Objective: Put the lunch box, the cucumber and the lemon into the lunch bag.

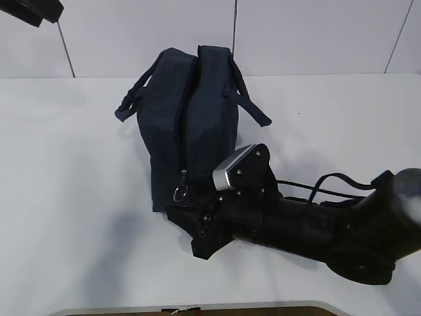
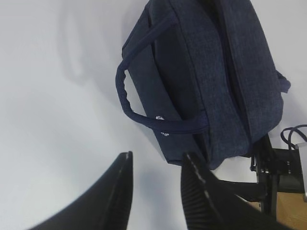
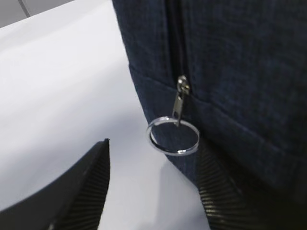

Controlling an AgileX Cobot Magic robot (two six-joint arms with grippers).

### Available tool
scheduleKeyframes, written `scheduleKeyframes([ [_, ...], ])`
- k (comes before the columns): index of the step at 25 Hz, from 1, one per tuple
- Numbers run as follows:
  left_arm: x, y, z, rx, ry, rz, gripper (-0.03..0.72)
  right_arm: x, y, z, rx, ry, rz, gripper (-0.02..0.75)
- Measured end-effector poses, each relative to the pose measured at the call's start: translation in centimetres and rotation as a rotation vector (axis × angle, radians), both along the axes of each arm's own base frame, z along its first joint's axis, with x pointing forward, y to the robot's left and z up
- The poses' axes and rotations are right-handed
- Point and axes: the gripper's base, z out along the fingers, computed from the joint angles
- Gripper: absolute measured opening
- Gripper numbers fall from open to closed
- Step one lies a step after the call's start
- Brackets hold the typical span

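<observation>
bright, even light with soft shadows on the white table [image 1: 79,197]; the wrist views blur at the near fingers [image 3: 86,191].

Lab bench, white table [image 1: 79,197], panelled wall [image 1: 316,36]

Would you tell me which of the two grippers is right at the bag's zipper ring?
The right gripper: its open fingers flank the silver ring pull, while the left gripper hangs empty high over the table, off to the left of the lunch bag.

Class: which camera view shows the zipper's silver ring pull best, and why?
The right wrist view: the ring pull hangs close and sharp between the open right gripper fingers. The exterior view shows it small; the left wrist view shows none of it.
</observation>
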Motion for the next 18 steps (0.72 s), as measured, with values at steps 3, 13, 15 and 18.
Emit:
scheduleKeyframes([
  [3, 0.0, 0.0, 0.0, 0.000, 0.000, 0.000, 0.242, 0.7, 0.3, 0.3, -0.012, 0.003, -0.006, 0.459],
  [13, 0.0, 0.0, 0.0, 0.000, 0.000, 0.000, 0.242, 0.8, 1.1, 0.6, -0.007, 0.028, 0.067, 0.459],
  [15, 0.0, 0.0, 0.0, 0.000, 0.000, 0.000, 0.242, 0.6, 1.3, 0.5, -0.014, 0.028, 0.096, 0.459],
  [18, 0.0, 0.0, 0.0, 0.000, 0.000, 0.000, 0.242, 0.6, 1.2, 0.5, -0.014, 0.033, 0.094, 0.459],
])
